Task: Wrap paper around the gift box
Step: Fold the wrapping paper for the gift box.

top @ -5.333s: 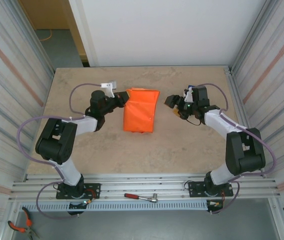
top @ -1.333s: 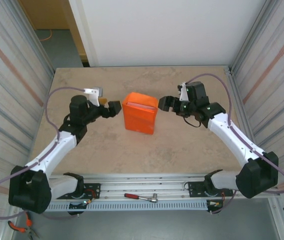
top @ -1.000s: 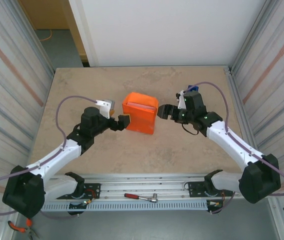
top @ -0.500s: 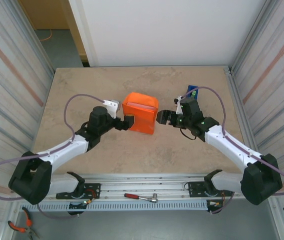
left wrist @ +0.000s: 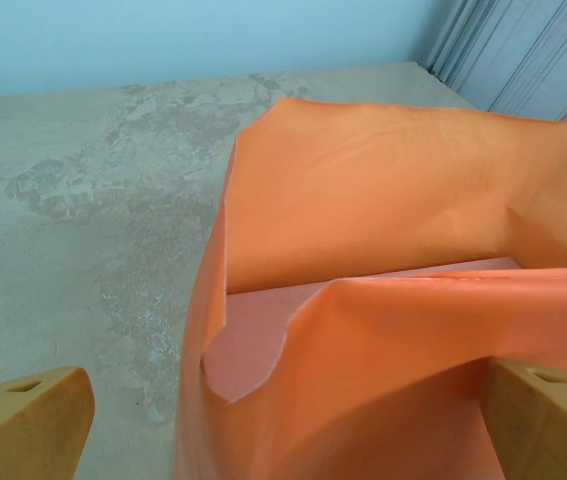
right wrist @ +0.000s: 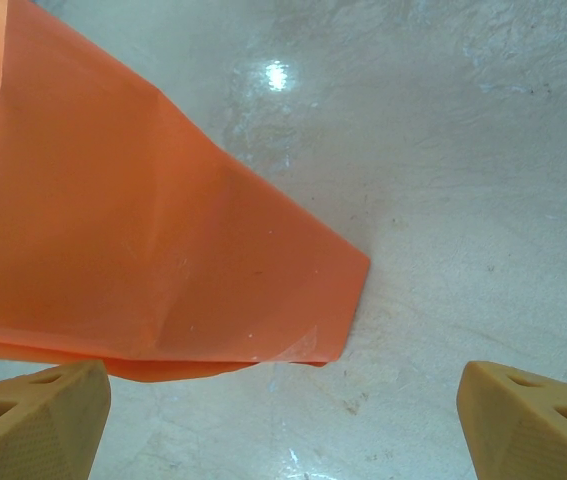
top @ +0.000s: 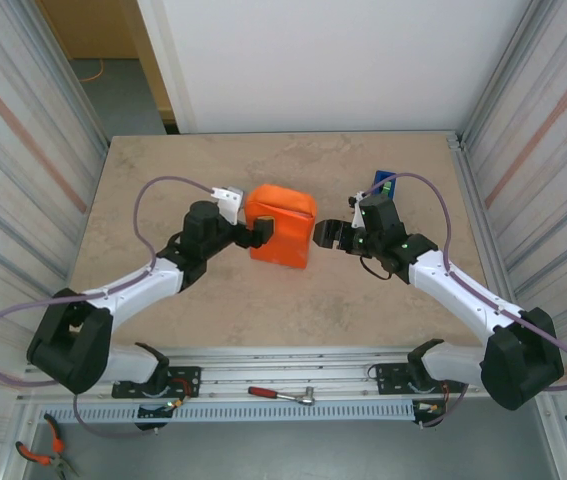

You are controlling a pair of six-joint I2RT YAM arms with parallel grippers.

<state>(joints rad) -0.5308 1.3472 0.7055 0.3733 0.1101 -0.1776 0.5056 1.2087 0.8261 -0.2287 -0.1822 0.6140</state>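
Compared with a second earlier, the left arm has pushed further in, so the left gripper sits against the left side of the bright orange thin paper sheet, mid-frame in the top view. Its jaws are spread wide, straddling the open end in the left wrist view, where a sliver of the small pale pink flat gift box shows inside loose folds. The right gripper, also spread, hovers just beside the paper's right edge, gripping nothing. I judge the sheet light, limp and easily torn, and the box light enough to skid, so a free flap edge is the best place to pinch. Most of the box is hidden, and I cannot tell whether any fold is taped. Further back, upper right, a blue tape dispenser peeks from behind the right arm
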